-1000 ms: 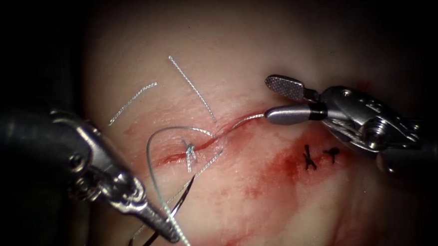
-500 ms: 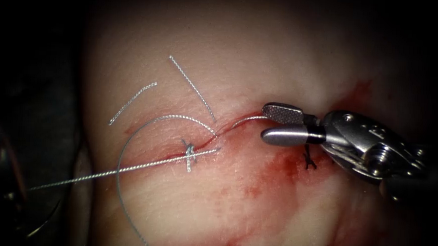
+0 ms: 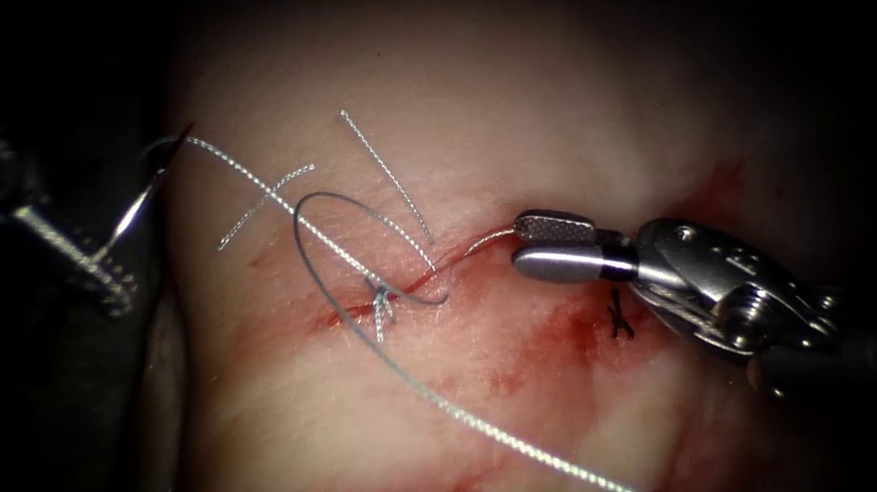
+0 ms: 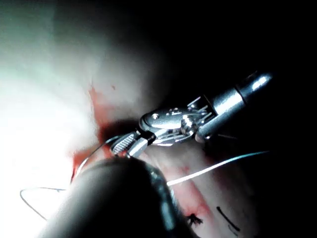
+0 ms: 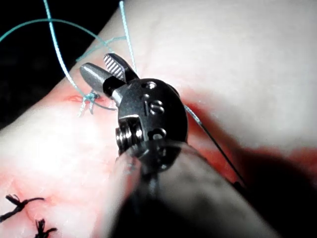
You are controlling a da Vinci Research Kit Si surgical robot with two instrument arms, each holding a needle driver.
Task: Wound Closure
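Since the earlier picture, the left tool (image 3: 97, 268) has come back at the left edge, beside the tissue (image 3: 486, 108). The thread (image 3: 509, 438) now runs up-left to it instead of flat to the left.

Nearest to me, a long strand crosses the pale skin below the red fluid (image 3: 554, 332). Behind it, a loop lies around the knot (image 3: 381, 301) on the cut (image 3: 355, 314).

The right tool (image 3: 519, 242) is on the right of the cut. Its jaws are a little open, with the short thread end at their tips. This end may slip away if they do not close on it.

Farther back lie two loose thread pieces (image 3: 265, 205), and the loop could catch them or the knot.

The left jaws seem closed on the needle (image 3: 141, 195), which is out of the tissue.
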